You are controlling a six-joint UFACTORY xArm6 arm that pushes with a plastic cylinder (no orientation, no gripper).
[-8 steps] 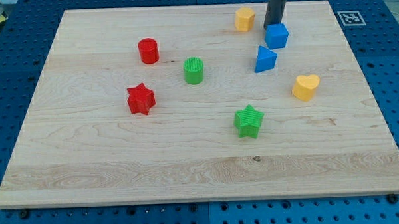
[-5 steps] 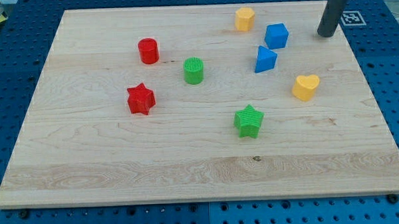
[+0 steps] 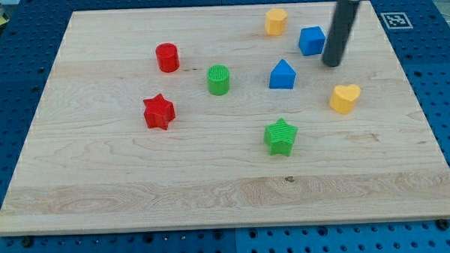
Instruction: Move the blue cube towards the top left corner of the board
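Observation:
The blue cube (image 3: 311, 41) sits near the view's top right of the wooden board (image 3: 137, 182). My tip (image 3: 332, 63) is just to the right of and slightly below the cube, close to its right side. A second blue block, house-shaped (image 3: 282, 75), lies below and left of the cube.
An orange block (image 3: 276, 21) is up and left of the cube. A yellow heart (image 3: 345, 97) lies below my tip. A green cylinder (image 3: 219, 79), red cylinder (image 3: 167, 57), red star (image 3: 158, 111) and green star (image 3: 280, 136) spread across the middle.
My tip swung from above the cube out to the board's right edge, then back to the cube's lower right. The other blue block shifted left and turned.

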